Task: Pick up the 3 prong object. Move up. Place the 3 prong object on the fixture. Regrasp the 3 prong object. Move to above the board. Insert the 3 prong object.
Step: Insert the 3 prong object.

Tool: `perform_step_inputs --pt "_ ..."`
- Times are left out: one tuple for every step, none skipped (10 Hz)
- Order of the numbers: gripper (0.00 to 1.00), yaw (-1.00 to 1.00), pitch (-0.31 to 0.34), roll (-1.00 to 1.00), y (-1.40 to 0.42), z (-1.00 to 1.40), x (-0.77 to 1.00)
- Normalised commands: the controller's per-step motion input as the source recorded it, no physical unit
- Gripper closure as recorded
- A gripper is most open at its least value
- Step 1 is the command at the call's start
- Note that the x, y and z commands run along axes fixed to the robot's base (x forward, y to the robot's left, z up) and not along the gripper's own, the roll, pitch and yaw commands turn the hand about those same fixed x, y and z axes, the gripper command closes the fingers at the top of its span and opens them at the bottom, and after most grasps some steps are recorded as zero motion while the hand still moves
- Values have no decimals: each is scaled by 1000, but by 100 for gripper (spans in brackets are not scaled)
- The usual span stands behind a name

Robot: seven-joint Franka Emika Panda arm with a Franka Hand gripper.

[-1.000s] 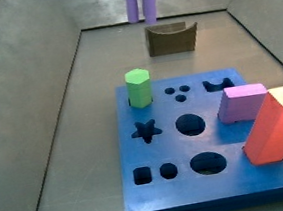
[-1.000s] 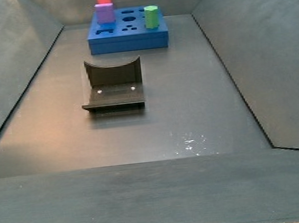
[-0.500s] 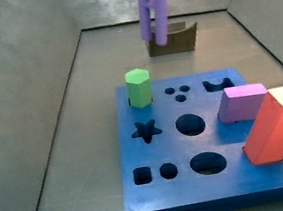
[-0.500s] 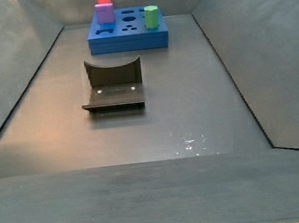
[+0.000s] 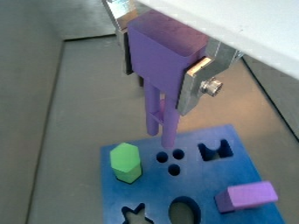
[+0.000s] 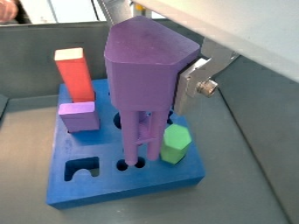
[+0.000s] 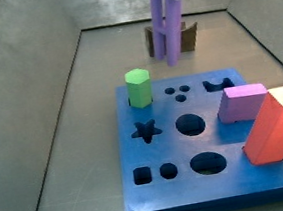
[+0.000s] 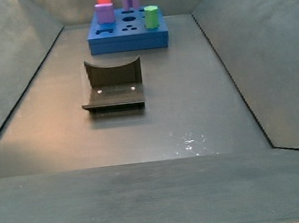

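Note:
My gripper is shut on the 3 prong object, a light purple block held upright with its thin prongs pointing down. A silver finger presses its side. In both wrist views the prongs hang in the air over the blue board, close to its three small holes. In a side view the 3 prong object hangs in front of the dark fixture, near the board's far edge. The fixture stands bare on the floor.
On the board stand a green hexagonal peg, a pink-purple cube and a tall red block. Star, round and square holes are open. Grey sloping walls enclose the floor.
The gripper has lowered the 3 prong object almost straight down toward the board. It now shows lower and nearer to the board's far edge in the side view.

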Motion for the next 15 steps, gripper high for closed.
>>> perform_step_inputs --pt "100 -469 -34 76 -123 -303 200" --pt "100 -554 -27 81 -180 -343 191" --pt "100 -591 -31 74 -169 -317 123" --pt "100 -529 -17 81 -126 -297 120" --pt "100 -414 0 50 -49 -226 80" --pt "100 -446 0 61 -37 -317 80" --pt "100 -357 0 67 -9 -357 60" --pt "100 -280 0 86 -6 -351 77" --pt "100 -271 0 111 -49 -423 60" --pt "100 -274 3 126 -54 -460 20" --pt "100 -294 11 141 -69 -491 0" --pt "100 -289 44 157 -29 -526 0" --pt "100 -200 56 159 0 -531 -49" --pt "100 0 71 163 0 -500 -11" --pt "100 71 20 153 17 -489 -43"
